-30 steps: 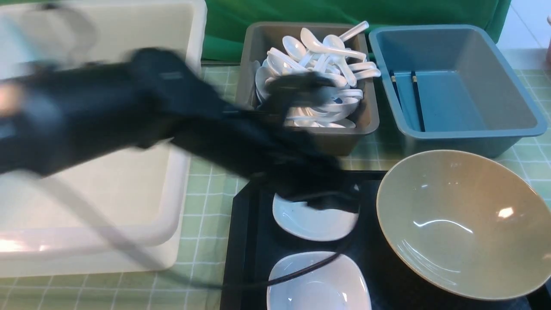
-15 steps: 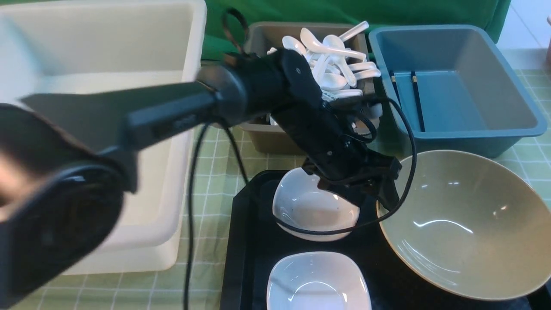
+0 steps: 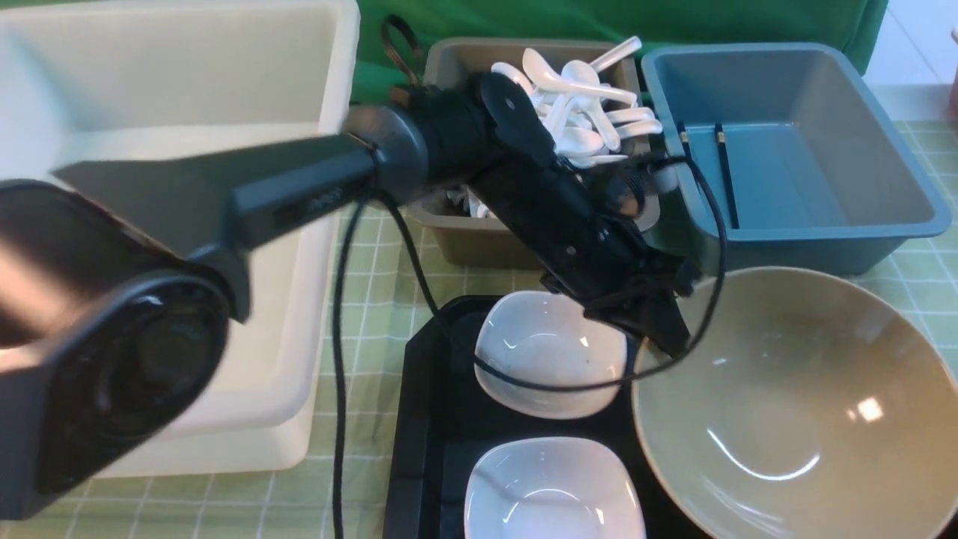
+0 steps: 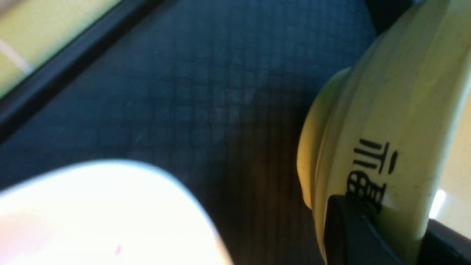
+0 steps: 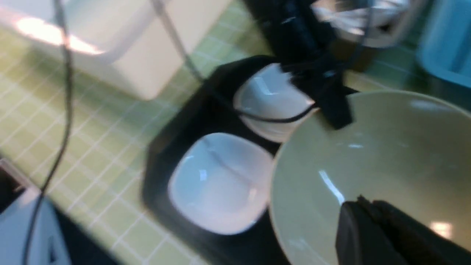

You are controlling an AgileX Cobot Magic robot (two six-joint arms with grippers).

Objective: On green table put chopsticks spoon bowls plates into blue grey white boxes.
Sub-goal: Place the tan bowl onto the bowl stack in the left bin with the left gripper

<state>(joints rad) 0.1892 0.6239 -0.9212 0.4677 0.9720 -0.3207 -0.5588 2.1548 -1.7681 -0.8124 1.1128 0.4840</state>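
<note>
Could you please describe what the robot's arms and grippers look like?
The left arm is black and dark grey, a tubular link between round joints; a thin black cable loops off it. The left gripper and right gripper are black and blocky.

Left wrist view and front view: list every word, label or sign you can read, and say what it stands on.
Green bowl, outer wall: black characters, sideways, partly covered by the left fingers; not readable for certain.
Left arm: faint lettering, too blurred to read.
No other writing shows.
</note>
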